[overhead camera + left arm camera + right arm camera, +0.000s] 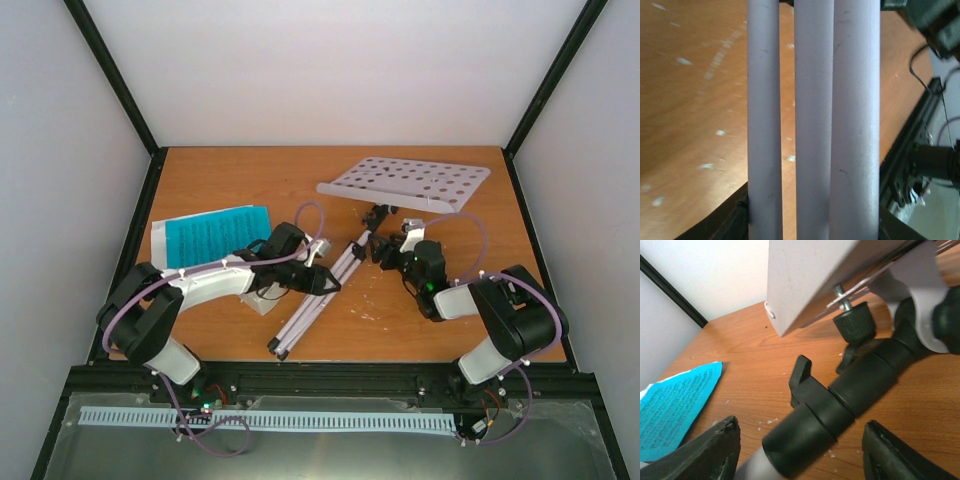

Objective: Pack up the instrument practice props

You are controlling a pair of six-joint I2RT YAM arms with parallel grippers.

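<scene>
The white perforated music stand is held up on its side over the table, its folded white legs pointing to the near left. My left gripper is shut on the legs; in the left wrist view three white tubes fill the gap between the fingers. My right gripper is open around the stand's black collar, with space on both sides. The blue sheet-music pages lie flat at the left and show in the right wrist view. The metronome is not clearly in view.
A small white shape shows under my left arm; I cannot tell what it is. Black frame posts and grey walls enclose the wooden table. A black rail runs along the near edge.
</scene>
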